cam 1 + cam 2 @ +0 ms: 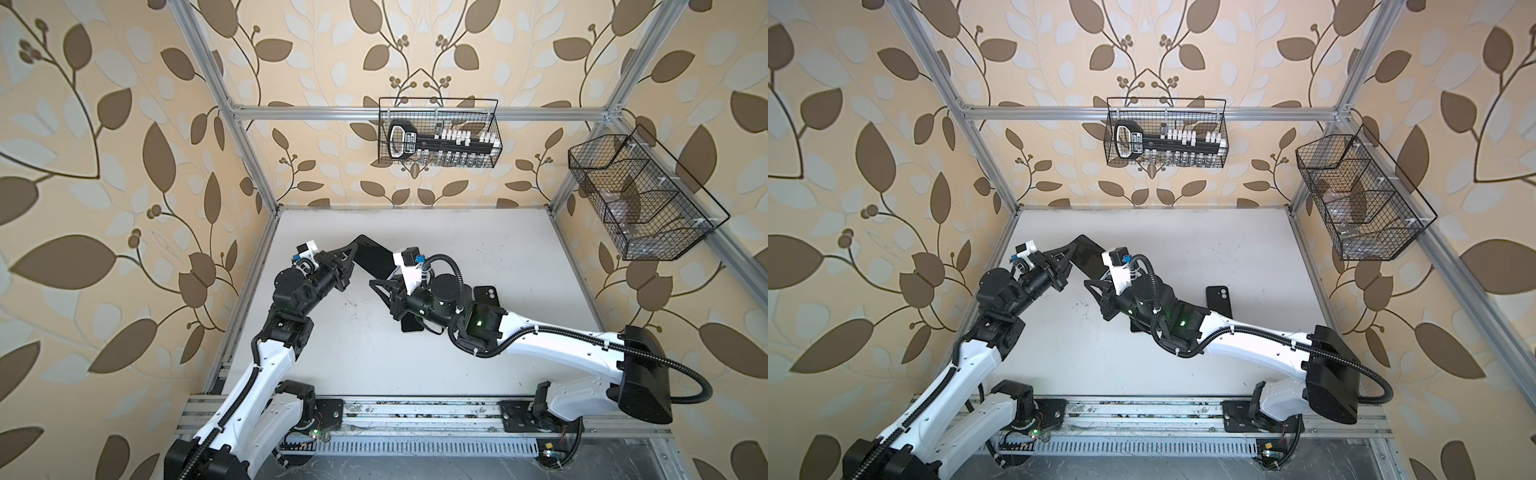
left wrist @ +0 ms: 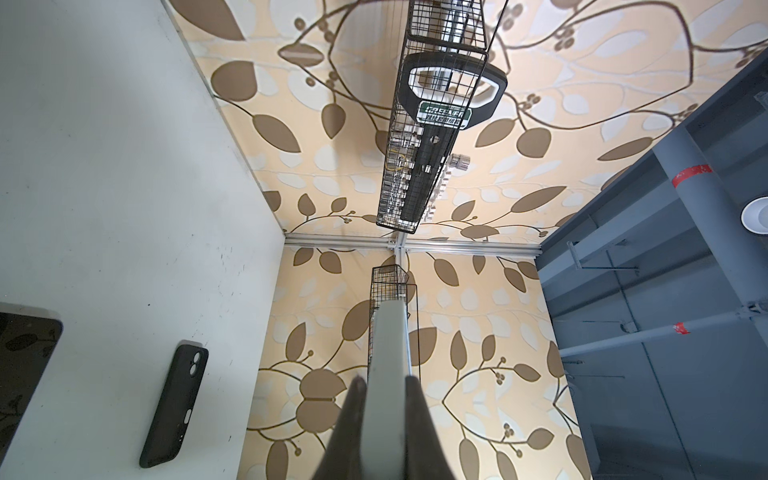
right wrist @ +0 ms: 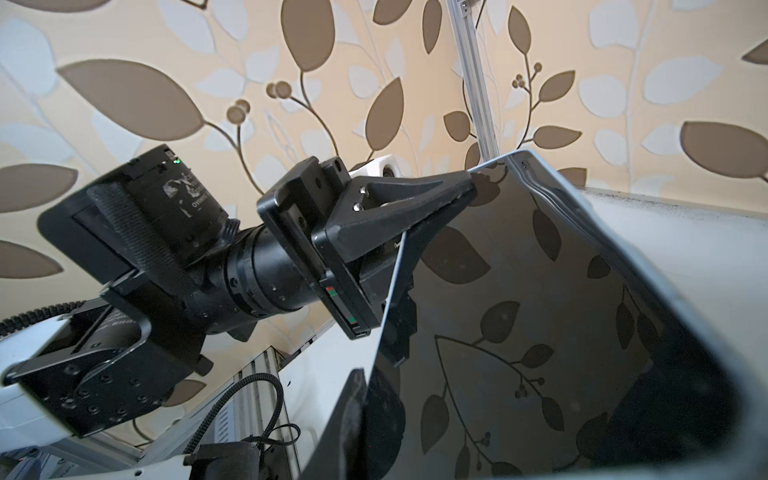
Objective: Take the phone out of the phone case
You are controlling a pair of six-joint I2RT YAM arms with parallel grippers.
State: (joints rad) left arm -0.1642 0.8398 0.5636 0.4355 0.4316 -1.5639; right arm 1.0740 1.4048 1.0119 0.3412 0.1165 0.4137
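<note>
You had the phone [image 1: 374, 259] raised above the table [image 1: 478, 241], left gripper [image 3: 469, 187] pinching one corner, right gripper [image 1: 392, 279] near its other end, black phone case [image 1: 1218, 296] lying apart, so extraction looked done and next called for a gentle set-down.

The phone [image 3: 540, 332] screen is glossy like a mirror; the case [image 2: 174, 399] is matt black plastic; the tabletop [image 1: 478, 257] is matt white.

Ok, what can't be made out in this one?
- Phone case: lower part behind the right arm, both top views.
- Far finger of the right gripper: behind the phone, right wrist view.
- Dark slab: cut off by the left wrist view's edge; identity unclear.
</note>
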